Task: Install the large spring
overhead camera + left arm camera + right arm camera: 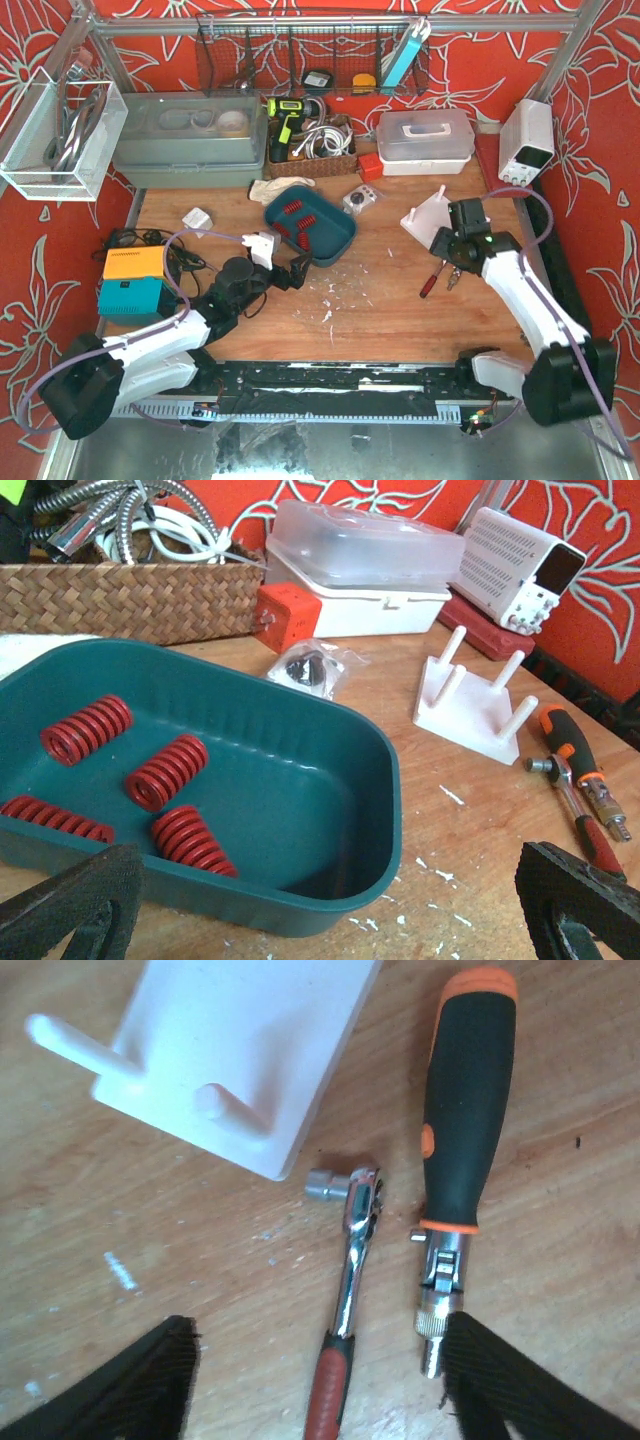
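Closest in the overhead view are the left arm's base [75, 385] and the right arm's base [570, 380], at the near edge of the worktop [390, 305]. The left end effector [292, 268] reaches to just short of the teal tray [338, 248], which sits left of centre toward the far edge and holds the red springs [303, 222]. The right end effector [447, 268] hangs toward the right edge, near the white peg fixture [425, 215]. The left arm is clearly nearer the springs.

From the left wrist, the left end effector [330, 895] is spread wide and empty, and the tray [385, 780] lies straight ahead of it. Four springs lie on their sides inside: three thick ones [85, 728], [165, 770], [190, 840] and one slimmer [50, 818]. Two slant one way and two the other, none square to the jaws. The large spring is probably one of the thick three; I cannot tell which. The fixture [470, 715] stands off to the right, well apart from the tray, with four pegs up.

From the right wrist, the right end effector [325, 1385] has its jaws moderately apart and holds nothing. One ratchet [350, 1250] lies between them and one screwdriver [468, 1110] beside it, the ratchet's head pointing away and the screwdriver's tip pointing back. Only two pegs of the fixture [250, 1050] show.
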